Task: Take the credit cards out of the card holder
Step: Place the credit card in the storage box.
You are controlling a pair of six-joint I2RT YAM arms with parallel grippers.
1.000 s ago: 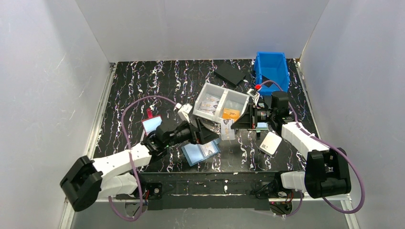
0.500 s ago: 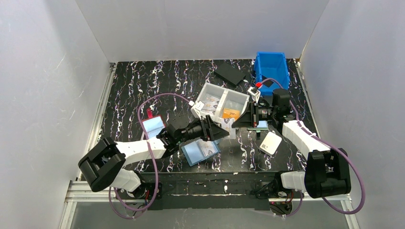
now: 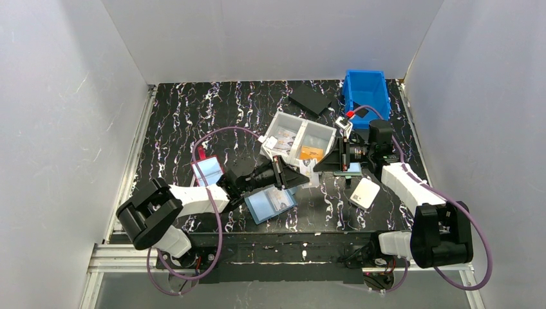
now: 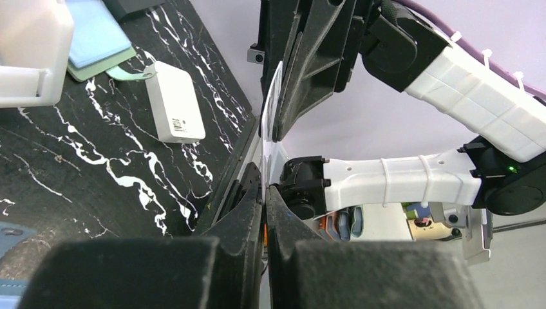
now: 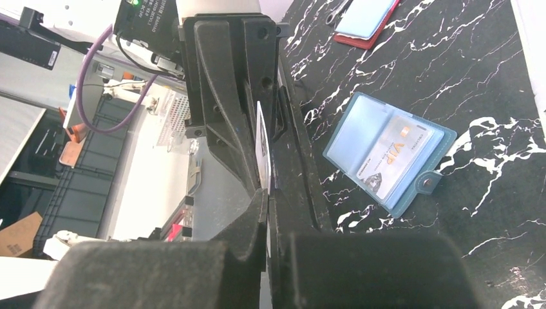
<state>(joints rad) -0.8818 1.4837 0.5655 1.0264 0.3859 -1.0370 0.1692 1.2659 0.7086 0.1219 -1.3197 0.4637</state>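
The card (image 5: 261,145) is held roughly flat above the counter (image 3: 212,116), out of the card holder (image 5: 360,132), which lies open and flat just beside the left arm with a second card (image 5: 394,154) tucked in its clear pocket. Both arms have the raised card: the left end effector (image 4: 264,183) is nearly closed, its fingers pinching one end, and the right end effector (image 5: 265,193) is pinched on the opposite end, the two facing each other tip to tip. This reads as a handover. To do it well, only one side should let go, and only once the other's pinch is firm; the releasing fingers should part just enough to free the plastic, then back straight off along the card's plane. Twisting or pulling sideways could flex the thin card or flick it loose. The divided clear tray (image 3: 322,124) close behind looks like the likely drop spot.
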